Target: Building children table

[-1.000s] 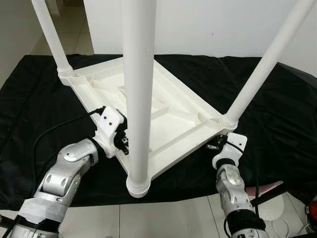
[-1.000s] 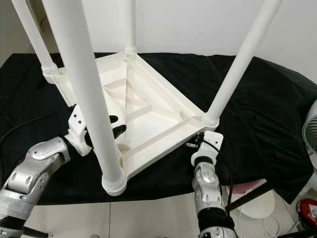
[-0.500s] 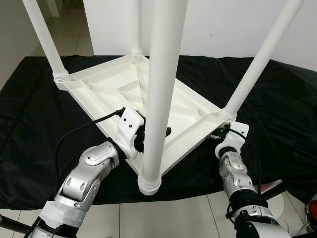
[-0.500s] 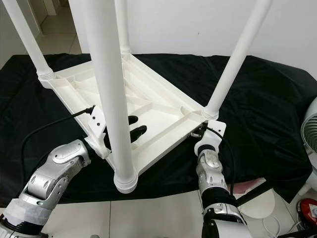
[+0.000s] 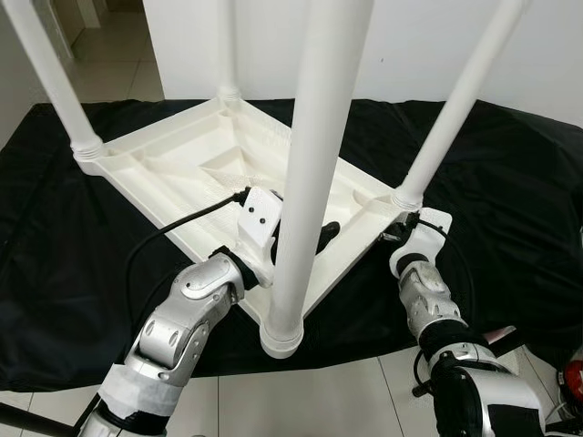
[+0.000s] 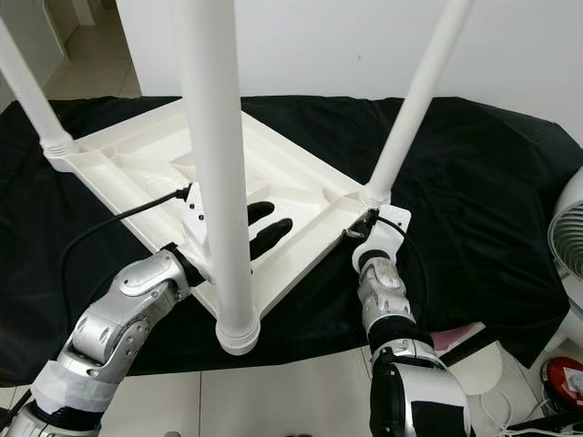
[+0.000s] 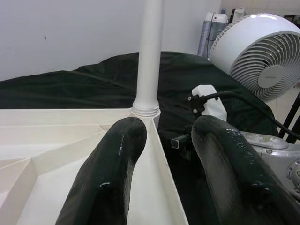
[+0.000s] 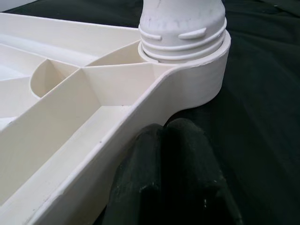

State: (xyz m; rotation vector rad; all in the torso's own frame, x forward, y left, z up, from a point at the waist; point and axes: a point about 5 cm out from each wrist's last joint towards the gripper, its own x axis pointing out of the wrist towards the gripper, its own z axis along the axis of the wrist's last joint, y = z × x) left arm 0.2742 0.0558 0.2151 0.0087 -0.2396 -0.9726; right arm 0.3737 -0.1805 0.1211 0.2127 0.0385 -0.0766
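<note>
A black cloth (image 5: 510, 182) covers the work surface, and on it lies the white plastic table top (image 5: 182, 173), upside down, its ribbed underside facing up. Four white legs stand up from its corners: the near leg (image 5: 305, 182) rises in the middle of the eye views, the right leg (image 5: 446, 118) stands at the right corner, the left leg (image 5: 46, 73) at the left corner, and the far leg (image 5: 226, 45) behind.

The left gripper (image 6: 269, 226) reaches over the near-left rim just left of the near leg, its two black fingers (image 7: 108, 183) parted, held above the ribbed underside without clamping it. The right gripper (image 8: 168, 178) sits at the right corner just below the right leg's socket, its fingers pressed together against the rim's outer edge; whether anything is pinched there is hard to say.

At far right stands a white fan (image 7: 260, 51); no lettering on it is legible.
</note>
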